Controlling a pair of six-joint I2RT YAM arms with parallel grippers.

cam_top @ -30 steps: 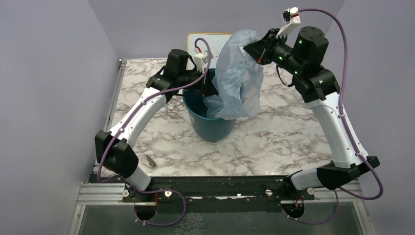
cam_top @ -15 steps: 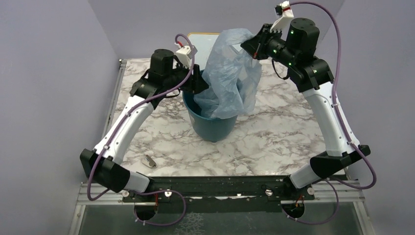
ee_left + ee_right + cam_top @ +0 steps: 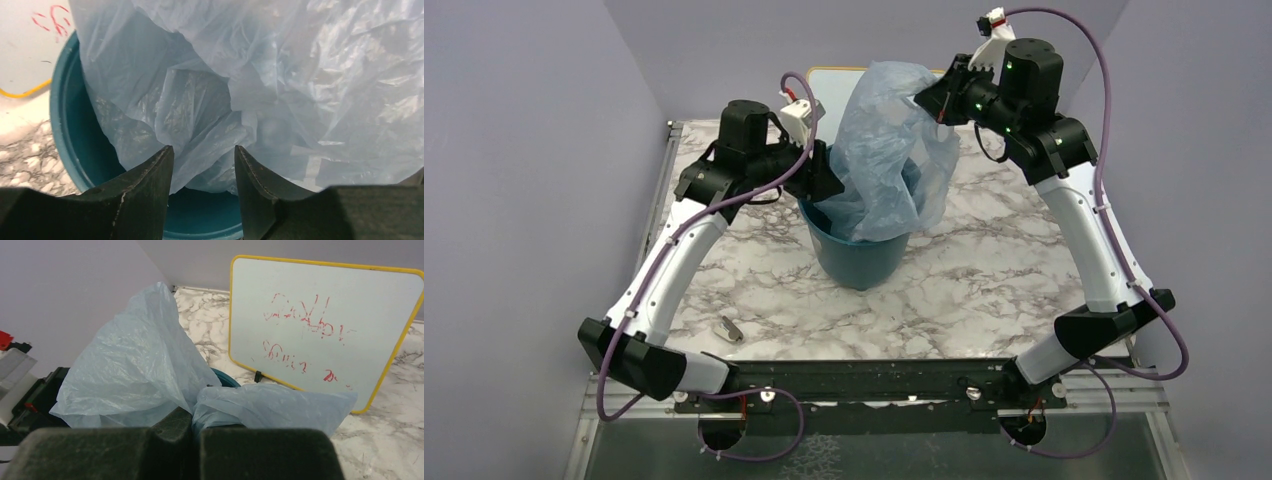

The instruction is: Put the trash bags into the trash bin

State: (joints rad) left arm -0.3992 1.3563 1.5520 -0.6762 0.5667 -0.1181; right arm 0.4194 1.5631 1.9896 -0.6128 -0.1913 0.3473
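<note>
The right gripper (image 3: 921, 97) is pinched tight on the top of the thin, crinkly, translucent light-blue plastic bag (image 3: 889, 150), holding it up high. From there the bag hangs down, its lower folds sitting inside the round teal-blue plastic bin (image 3: 859, 255) and part of it draped over the rim. The left gripper (image 3: 202, 162) is at the bin's left rim with its jaws partly apart, the plastic just ahead of them and nothing clamped. Behind the bin a yellow-framed whiteboard (image 3: 320, 320) with red scribbles stands on the marble-patterned table (image 3: 984, 270).
</note>
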